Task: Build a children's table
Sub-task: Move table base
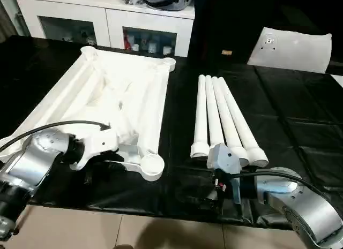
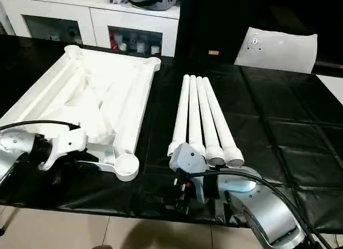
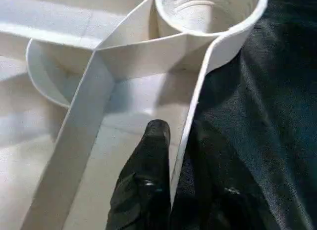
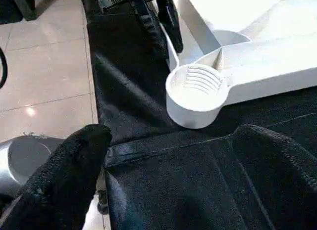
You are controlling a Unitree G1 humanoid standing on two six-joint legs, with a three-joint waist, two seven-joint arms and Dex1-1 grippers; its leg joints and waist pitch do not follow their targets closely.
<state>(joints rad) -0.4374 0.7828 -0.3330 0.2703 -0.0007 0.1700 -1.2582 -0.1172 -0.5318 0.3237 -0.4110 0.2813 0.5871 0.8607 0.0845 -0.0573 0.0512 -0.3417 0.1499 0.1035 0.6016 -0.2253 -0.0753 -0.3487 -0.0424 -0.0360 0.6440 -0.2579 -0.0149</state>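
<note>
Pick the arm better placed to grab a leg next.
Right. Its open right pincer sits just before the four white tapered plastic tube legs; the left pincer straddles the white ribbed plastic tabletop's rim.

You've got a black-covered counter (image 1: 300,115), with a flat white sheet (image 1: 292,48) at its far right. Behind it a white cabinet (image 1: 107,19) with glass doors; beige tiled floor (image 1: 80,230) in front.
</note>
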